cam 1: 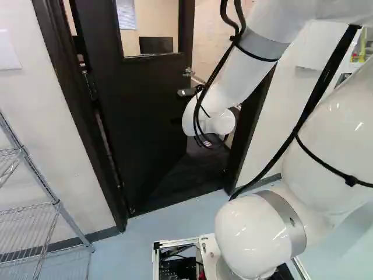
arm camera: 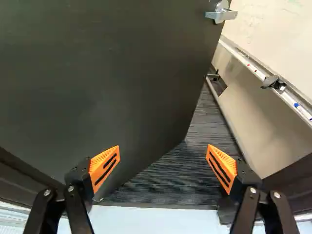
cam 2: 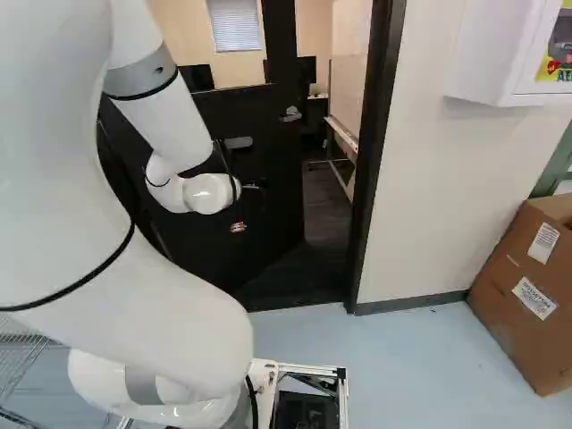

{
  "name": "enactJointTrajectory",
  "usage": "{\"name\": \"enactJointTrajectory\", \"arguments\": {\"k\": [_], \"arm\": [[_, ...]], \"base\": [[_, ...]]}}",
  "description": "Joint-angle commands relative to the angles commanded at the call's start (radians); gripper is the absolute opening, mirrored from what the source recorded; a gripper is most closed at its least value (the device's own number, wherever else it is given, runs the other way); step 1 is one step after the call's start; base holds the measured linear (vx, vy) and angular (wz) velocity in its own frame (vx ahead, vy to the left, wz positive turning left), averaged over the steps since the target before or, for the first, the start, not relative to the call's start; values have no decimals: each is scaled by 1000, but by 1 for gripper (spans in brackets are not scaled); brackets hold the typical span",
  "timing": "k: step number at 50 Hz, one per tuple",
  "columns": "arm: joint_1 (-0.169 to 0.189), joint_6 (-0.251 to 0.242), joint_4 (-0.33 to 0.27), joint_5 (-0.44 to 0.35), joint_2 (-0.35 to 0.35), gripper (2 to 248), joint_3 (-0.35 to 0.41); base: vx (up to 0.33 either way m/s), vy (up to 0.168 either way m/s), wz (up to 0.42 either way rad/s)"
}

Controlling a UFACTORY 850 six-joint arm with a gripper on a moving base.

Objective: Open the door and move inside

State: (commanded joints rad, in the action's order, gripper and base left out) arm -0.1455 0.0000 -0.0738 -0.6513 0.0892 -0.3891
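Observation:
The black door (cam 1: 145,111) stands ajar, swung inward into a room with a dark floor. Its silver lever handle (cam 2: 290,114) is near the free edge, and the wrist view shows the same handle (arm camera: 222,14) far ahead of the fingers. In the right base view my gripper (cam 2: 238,227) is small, partly hidden and in front of the door. The wrist view has my gripper (arm camera: 163,168) open, nothing between its pads; one finger is towards the door panel, the other towards the gap and frame. The dark door frame (cam 2: 371,170) borders the opening.
A wire shelf (cam 1: 41,204) stands left of the doorway. Right of it are a wall cabinet (cam 2: 492,54) and a cardboard box (cam 2: 527,286) on the floor. Inside the room, a whiteboard (arm camera: 278,39) with a tray runs beyond the door's free edge.

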Motion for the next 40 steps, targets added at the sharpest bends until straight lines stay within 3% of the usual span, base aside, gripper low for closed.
{"name": "enactJointTrajectory", "arguments": {"k": [40], "arm": [[0, 0, 0, 0, 0, 247, 0]], "base": [[96, 15, -4]]}}
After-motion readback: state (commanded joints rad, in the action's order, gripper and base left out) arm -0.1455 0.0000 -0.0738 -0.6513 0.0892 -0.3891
